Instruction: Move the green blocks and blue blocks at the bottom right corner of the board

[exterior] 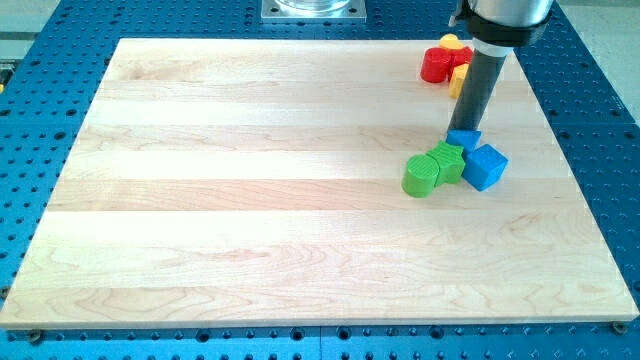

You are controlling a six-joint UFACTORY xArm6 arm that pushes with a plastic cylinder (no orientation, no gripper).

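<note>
Green and blue blocks sit bunched together right of centre on the board (250, 200), roughly at 3 o'clock from its middle, and the bottom right corner they're meant for is well away at about 5 o'clock from the cluster.

Going big to small: the wooden board fills most of the view on a blue perforated table (590, 80). Next is the dark rod coming down from the view's top, and my tip (463, 132) lands at 12 o'clock of the cluster, touching or just beside the small blue block (464, 139). No gripper here, just a rod, so nothing is held.

Blue cube (486, 166) is at the cluster's 3 o'clock. Green star-ish block (450, 162) is in the middle, touching the green cylinder (422, 176) at its 8 o'clock.

Key bit: the blocks lie at 6 o'clock from my tip, so I reckon a push toward 5 o'clock carries them cornerwards, though the cylinder may slip off sideways.

Red block (436, 66) and yellow blocks (457, 62) sit at 12 o'clock behind the rod, well apart.

No writing or brands readable anywhere.
</note>
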